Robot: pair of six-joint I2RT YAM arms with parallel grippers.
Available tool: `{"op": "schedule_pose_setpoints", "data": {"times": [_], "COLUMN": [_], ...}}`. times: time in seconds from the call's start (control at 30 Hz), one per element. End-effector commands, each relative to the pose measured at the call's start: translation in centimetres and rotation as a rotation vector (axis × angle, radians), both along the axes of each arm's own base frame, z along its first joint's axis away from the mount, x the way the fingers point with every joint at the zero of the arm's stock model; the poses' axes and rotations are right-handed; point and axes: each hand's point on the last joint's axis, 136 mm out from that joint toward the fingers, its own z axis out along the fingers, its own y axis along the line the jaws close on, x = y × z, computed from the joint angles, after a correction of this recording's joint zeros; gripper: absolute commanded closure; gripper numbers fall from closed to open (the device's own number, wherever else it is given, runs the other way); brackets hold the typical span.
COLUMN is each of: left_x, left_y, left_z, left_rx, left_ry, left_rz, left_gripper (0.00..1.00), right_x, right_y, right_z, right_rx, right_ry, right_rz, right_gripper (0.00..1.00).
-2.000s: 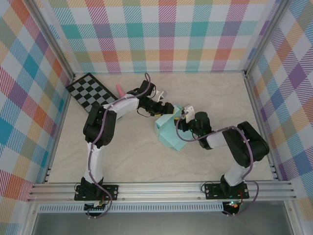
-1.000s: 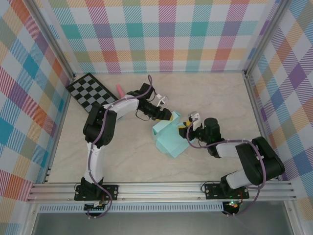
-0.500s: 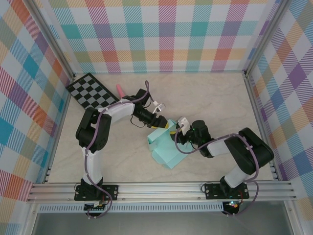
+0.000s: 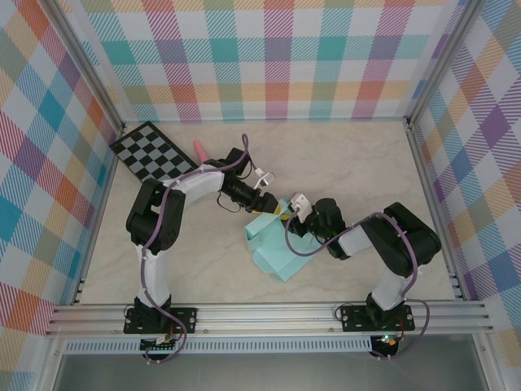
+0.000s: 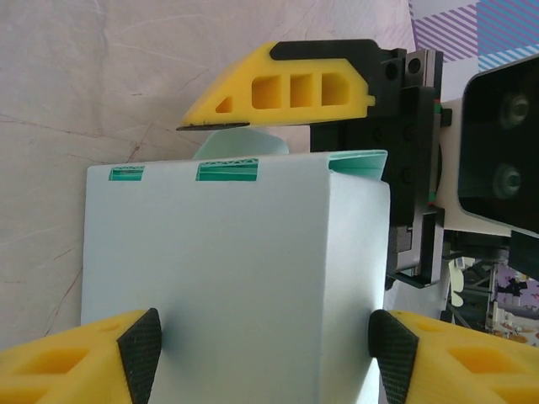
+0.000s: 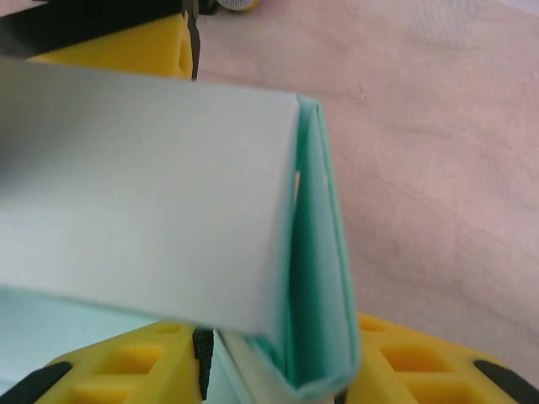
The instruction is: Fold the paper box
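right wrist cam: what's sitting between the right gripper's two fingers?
A doubled-over wall of the paper box, seen edge-on, sits in the gap between the right gripper's yellow fingers; the right wrist view shows it.

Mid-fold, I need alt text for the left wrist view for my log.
A pale mint paper box panel fills the middle, with the left gripper open and its yellow, black-padded fingers at either side of the near end. At the far edge, one yellow finger of the right gripper lies on a flap, above the pale marbled table.
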Motion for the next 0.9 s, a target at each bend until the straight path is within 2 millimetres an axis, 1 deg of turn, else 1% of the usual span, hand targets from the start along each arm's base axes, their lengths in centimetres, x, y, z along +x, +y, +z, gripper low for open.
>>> {"op": "schedule_pose_setpoints", "data": {"times": [0.0, 0.2, 0.43, 0.53, 0.57, 0.67, 0.77, 0.87], "left_x": [-0.2, -0.4, -0.7, -0.8, -0.8, -0.8, -0.7, -0.6], "left_y": [-0.1, -0.6, -1.0, -1.2, -1.3, -1.4, -1.4, -1.5], "left_z": [-0.3, -0.6, -0.9, -0.8, -0.9, -0.9, -0.9, -0.9], "left_rx": [0.009, 0.01, 0.01, 0.003, 0.005, 0.004, 0.007, 0.008], "left_ry": [0.015, 0.023, 0.034, 0.037, 0.039, 0.045, 0.047, 0.042], "left_rz": [0.0, -0.007, -0.016, -0.021, -0.022, -0.021, -0.016, -0.001], "left_gripper": [0.32, 0.34, 0.34, 0.35, 0.35, 0.36, 0.36, 0.36], "right_x": [1.0, 1.1, 1.2, 1.3, 1.4, 2.0, 2.8, 3.3], "right_y": [0.7, 1.1, 1.8, 2.2, 2.1, 1.9, 1.3, 0.5], "right_z": [1.5, 1.6, 1.8, 1.7, 1.8, 1.4, 0.7, 0.5], "right_rx": [0.019, 0.013, -0.002, -0.018, -0.019, -0.047, -0.06, -0.055], "right_ry": [-0.07, -0.077, -0.132, -0.148, -0.155, -0.162, -0.157, -0.158], "right_rz": [0.013, 0.006, -0.05, -0.068, -0.085, -0.136, -0.209, -0.304], "right_gripper": [0.59, 0.65, 0.66, 0.8, 0.87, 0.99, 1.0, 1.0]}}
